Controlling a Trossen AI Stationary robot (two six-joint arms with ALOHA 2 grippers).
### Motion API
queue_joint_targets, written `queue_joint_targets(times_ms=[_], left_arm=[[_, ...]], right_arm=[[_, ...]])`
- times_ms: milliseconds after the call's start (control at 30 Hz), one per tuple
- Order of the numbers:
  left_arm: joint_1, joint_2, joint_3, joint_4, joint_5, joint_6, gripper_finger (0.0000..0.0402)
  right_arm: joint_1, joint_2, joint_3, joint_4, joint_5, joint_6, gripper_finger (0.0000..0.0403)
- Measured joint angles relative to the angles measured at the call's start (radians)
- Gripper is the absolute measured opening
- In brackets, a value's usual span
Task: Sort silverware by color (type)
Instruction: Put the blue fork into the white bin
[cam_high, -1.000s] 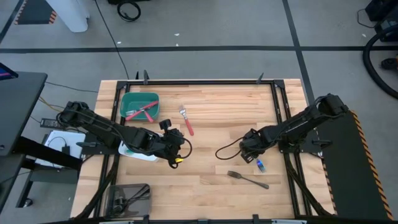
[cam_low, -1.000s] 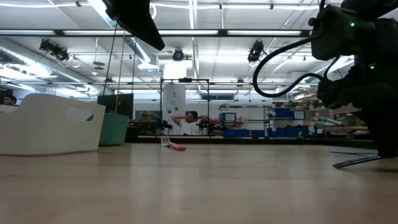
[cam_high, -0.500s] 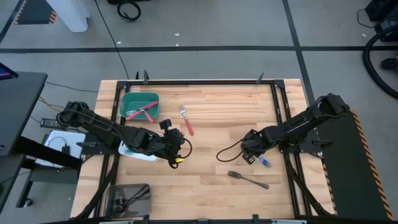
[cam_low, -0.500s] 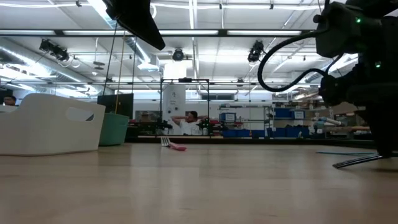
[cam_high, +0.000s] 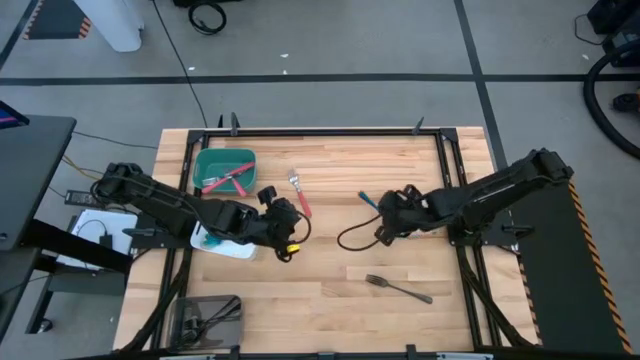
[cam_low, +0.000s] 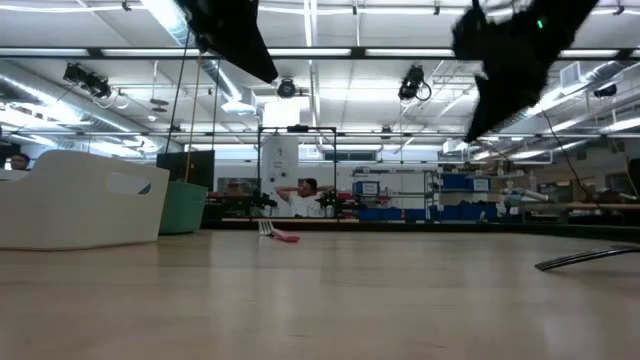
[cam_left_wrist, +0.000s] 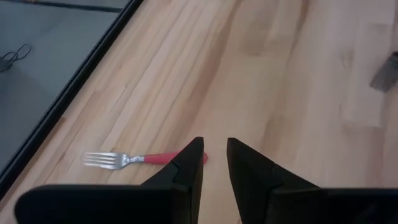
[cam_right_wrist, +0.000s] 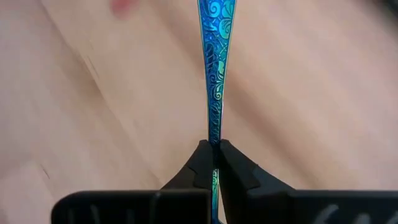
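Carrying a blue-handled utensil (cam_right_wrist: 216, 68) pinched in its right gripper (cam_high: 383, 212), the robot next needs the matching white bin (cam_high: 226, 247) at left.

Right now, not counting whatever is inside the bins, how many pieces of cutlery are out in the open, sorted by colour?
Red-handled fork, lying on the table: 1
Blue-handled piece, pinched in the right gripper: 1
Dark grey fork, lying on the table: 1
Total: 3
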Motion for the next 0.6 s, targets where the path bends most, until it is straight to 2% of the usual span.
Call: queue_joint_targets(times_ms=[167, 400, 500, 600], left_arm=[[0.047, 0.000, 0.000, 0.005, 0.000, -0.004, 0.0082], [0.122, 0.000, 0.000, 0.090, 0.013, 0.089, 0.0082], [0.159, 0.000, 0.000, 0.091, 0.074, 0.171, 0.0082], [0.192, 0.001, 0.000, 0.071, 0.119, 0.211, 0.0082]], right_arm=[[0.037, -0.057, 0.096, 0.069, 0.235, -0.233, 0.0012], [0.100, -0.097, 0.119, 0.369, 0.525, -0.618, 0.0012], [0.124, -0.094, 0.119, 0.414, 0.626, -0.661, 0.0012], [0.142, -0.078, 0.120, 0.403, 0.671, -0.643, 0.0013]])
